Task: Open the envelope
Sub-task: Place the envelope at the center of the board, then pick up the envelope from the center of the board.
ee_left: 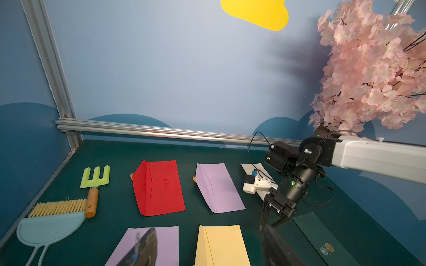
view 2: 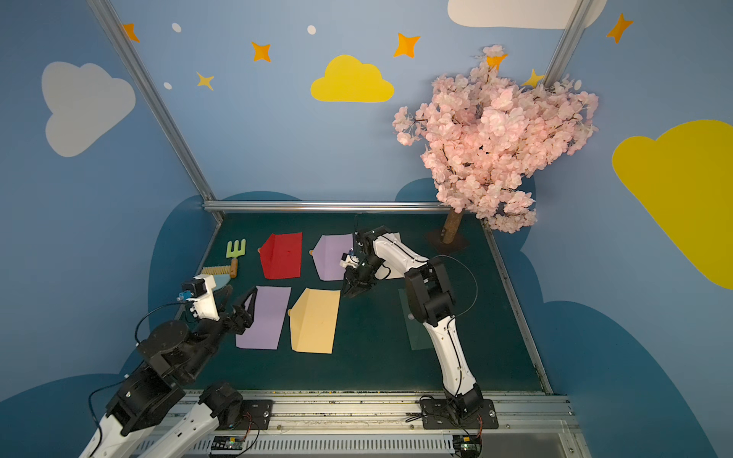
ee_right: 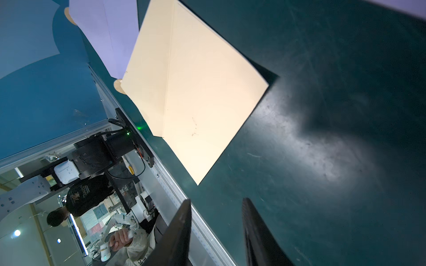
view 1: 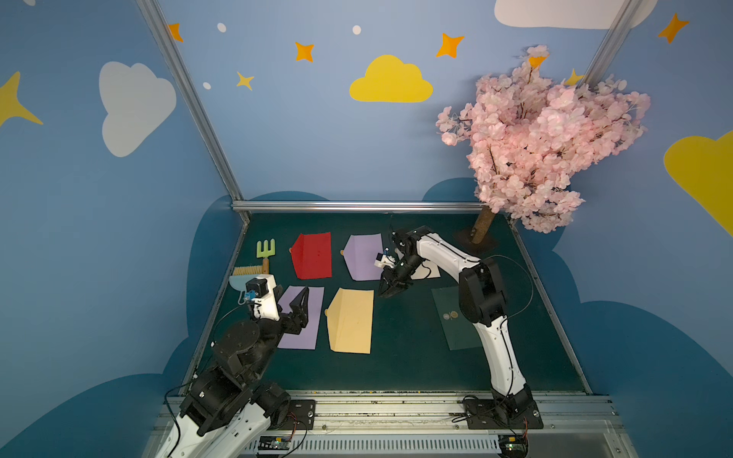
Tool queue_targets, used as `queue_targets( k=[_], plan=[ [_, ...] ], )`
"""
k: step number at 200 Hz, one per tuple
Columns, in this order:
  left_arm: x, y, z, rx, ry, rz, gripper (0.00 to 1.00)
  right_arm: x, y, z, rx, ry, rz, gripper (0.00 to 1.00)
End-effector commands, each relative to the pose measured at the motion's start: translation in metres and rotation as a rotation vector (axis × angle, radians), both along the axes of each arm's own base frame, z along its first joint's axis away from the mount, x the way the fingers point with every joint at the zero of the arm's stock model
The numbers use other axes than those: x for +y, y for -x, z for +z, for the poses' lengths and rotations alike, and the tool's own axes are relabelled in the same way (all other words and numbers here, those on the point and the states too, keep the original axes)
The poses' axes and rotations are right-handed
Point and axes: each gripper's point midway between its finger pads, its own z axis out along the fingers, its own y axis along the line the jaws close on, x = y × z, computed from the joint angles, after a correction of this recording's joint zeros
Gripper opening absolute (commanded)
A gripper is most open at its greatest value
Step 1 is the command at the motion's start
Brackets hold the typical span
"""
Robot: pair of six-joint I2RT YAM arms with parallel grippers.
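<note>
Over the desk, beside the far corner of the flat yellow envelope, your right pincer hangs released and empty, and your left pincer gapes above the near purple envelope, so a low grab could shove the thin paper away, not lift its flap.

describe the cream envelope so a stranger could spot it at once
On the dark green table, take the nearer of the two envelope rows. The cream envelope lies there beside a lilac envelope. It alone is pale yellow.
</note>
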Motion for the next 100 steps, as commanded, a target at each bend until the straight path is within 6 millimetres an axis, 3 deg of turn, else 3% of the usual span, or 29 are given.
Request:
queue_targets(
  k=[1,14,20,31,53,77,100],
  plan=[
    [-0.017,-0.004,0.005,0.016,-0.008,-0.074,0.73,-0.011,0.001,0.066,-0.128,-0.018,-0.038,0.39],
    [-0.029,-0.008,0.003,0.044,-0.011,-0.121,0.73,-0.02,0.003,0.089,-0.185,-0.003,-0.062,0.39],
    [-0.035,-0.011,0.001,0.06,-0.013,-0.141,0.74,-0.026,0.005,0.099,-0.211,0.013,-0.077,0.46],
    [-0.045,-0.015,0.001,0.081,-0.01,-0.177,0.74,-0.037,0.008,0.115,-0.257,0.037,-0.102,0.48],
    [-0.069,-0.024,-0.001,0.118,0.015,-0.259,0.74,-0.065,0.014,0.138,-0.337,0.083,-0.165,0.52],
    [-0.103,-0.037,-0.007,0.178,0.061,-0.368,0.73,-0.111,0.013,0.135,-0.365,0.179,-0.288,0.52],
    [-0.139,-0.051,-0.018,0.241,0.119,-0.48,0.71,-0.149,0.018,0.11,-0.312,0.199,-0.425,0.52]
  ],
)
